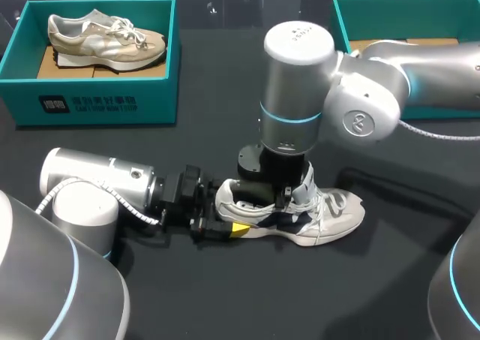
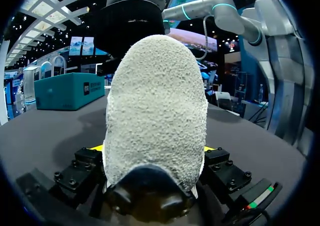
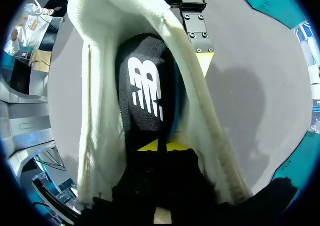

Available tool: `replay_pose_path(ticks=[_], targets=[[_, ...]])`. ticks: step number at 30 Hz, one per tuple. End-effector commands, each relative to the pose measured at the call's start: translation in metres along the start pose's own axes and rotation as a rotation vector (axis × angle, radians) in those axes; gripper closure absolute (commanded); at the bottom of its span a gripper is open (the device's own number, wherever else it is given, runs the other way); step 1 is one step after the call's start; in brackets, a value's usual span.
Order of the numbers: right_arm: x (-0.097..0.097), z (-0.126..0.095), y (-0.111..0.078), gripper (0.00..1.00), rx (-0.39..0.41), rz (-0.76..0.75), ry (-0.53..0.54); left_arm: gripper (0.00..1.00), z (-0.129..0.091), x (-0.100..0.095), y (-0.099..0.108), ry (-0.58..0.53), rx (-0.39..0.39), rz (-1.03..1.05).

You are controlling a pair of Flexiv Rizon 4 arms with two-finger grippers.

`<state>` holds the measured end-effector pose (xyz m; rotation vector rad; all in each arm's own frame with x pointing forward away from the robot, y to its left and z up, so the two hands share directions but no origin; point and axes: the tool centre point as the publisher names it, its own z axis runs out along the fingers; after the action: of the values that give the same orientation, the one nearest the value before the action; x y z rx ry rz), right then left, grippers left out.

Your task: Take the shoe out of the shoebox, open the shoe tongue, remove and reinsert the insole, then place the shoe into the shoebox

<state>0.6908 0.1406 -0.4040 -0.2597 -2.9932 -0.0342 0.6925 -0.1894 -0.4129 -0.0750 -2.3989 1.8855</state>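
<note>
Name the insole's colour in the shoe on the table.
Insole black with a white mark; clearest in right wrist view.

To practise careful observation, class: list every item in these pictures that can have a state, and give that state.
White shoe, out of the box, upright on the table.
Tongue, lifted up.
Insole, inside the shoe.
Left pincer, shut on the shoe's heel.
Right pincer, down in the shoe's opening; grip hidden.
Left shoebox, open, beige shoe inside.
Right shoebox, open, no shoe visible.

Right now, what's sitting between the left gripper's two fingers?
The white shoe's heel fills that gap, a yellow fingertip touching each side; the left wrist view shows it.
</note>
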Motion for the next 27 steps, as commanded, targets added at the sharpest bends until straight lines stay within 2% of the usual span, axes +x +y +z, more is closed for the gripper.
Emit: replay_pose_path(ticks=[1,3,6,9,21,27], targets=[[0.018,0.006,-0.004,1.00,-0.022,-0.010,-0.011,1.00,0.000,0.000,0.001,-0.002,0.000,-0.001],[0.018,-0.001,-0.005,1.00,-0.045,-0.012,-0.016,1.00,0.000,0.000,0.001,-0.002,0.000,-0.001],[0.014,-0.012,-0.011,1.00,-0.139,-0.042,-0.001,1.00,0.000,0.000,0.001,-0.002,0.000,-0.001],[0.008,-0.019,-0.018,1.00,-0.201,-0.060,0.016,1.00,0.000,0.000,0.001,-0.002,0.000,-0.001],[-0.003,-0.032,-0.019,1.00,-0.302,-0.148,0.056,1.00,0.000,0.000,0.001,-0.002,0.000,-0.001],[-0.009,-0.032,-0.021,1.00,-0.302,-0.173,0.072,1.00,0.000,0.000,0.001,-0.002,0.000,-0.001]])
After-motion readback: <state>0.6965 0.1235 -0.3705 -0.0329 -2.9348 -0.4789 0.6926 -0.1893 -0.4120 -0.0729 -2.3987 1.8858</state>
